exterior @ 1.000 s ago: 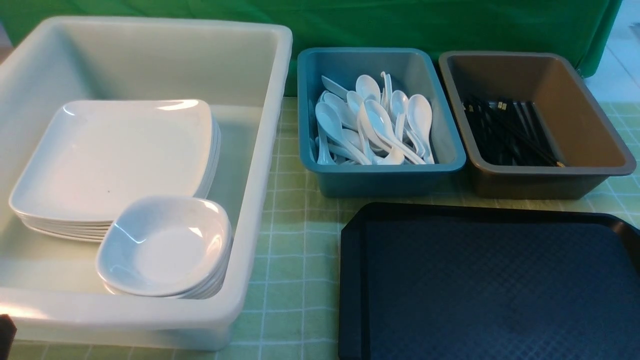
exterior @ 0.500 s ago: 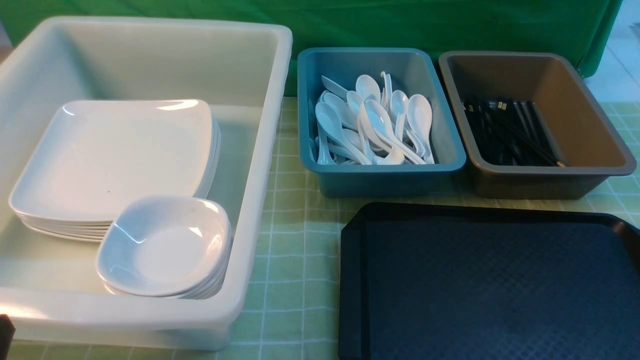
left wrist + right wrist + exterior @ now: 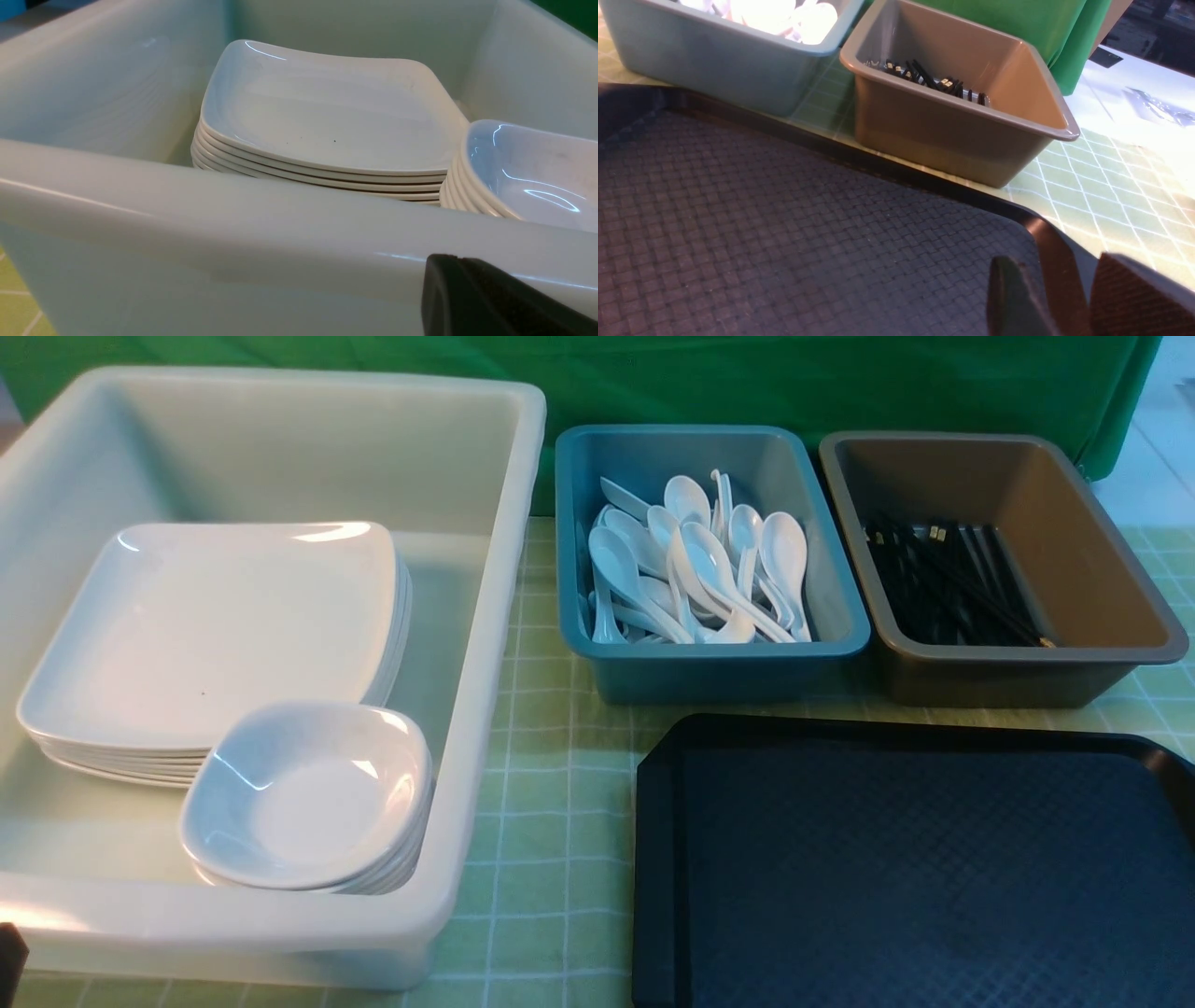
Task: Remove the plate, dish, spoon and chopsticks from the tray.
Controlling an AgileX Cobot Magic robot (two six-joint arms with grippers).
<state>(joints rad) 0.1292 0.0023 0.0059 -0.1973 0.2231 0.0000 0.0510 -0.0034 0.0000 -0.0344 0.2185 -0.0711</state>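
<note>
Nothing has moved over the last second: the tray stands bare and the clearing looks done.

The big black diamond-textured plastic tray (image 3: 915,868) carries nothing, same as a second ago. The right gripper (image 3: 1069,298) hangs over the tray's rim with its jaws apart, holding nothing; ahead of them sit the brown tub (image 3: 971,121) with the thin black chopsticks (image 3: 952,583) and the teal tub (image 3: 709,658) of white glossy soup spoons (image 3: 700,569). The left gripper (image 3: 490,298) is closed and empty, just outside the large white bin's (image 3: 261,233) near wall; beyond it lie the stacked flat white plates (image 3: 327,121) and deep white dishes (image 3: 537,172).
</note>
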